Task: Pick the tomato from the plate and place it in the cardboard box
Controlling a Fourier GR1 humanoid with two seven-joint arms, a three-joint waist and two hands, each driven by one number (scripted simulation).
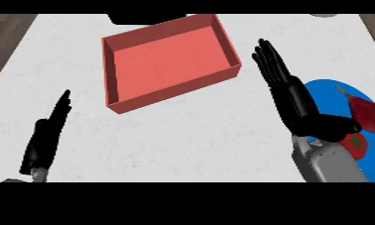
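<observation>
A white, faintly mottled table [183,135] fills nearly the whole head view, with strips of dark wood-grain floor [13,33] showing past its left and right edges. A dark object [143,18] sits at the far edge, cut off by the view's top, and a grey one [322,15] shows at the far right corner.

The red cardboard box [168,63], open-topped and turned at a slant, lies ahead and to the left of the right hand [293,95], its near right corner close to the fingertips but apart from them. Between the two hands, nearer than the box, the table is bare.

The blue plate [330,95] lies just right of the right hand, partly hidden under its thumb and wrist and cut off by the view's right edge. The right hand is flat, fingers straight and together, pointing away, holding nothing. The left hand [47,135] rests at the lower left, fingers straight, edge-on.

The tomato [356,142], red with a green star-shaped stem, sits on the plate just right of the right wrist, partly hidden by the thumb. A dark red piece [362,110] lies beyond it; I cannot tell what it is.
</observation>
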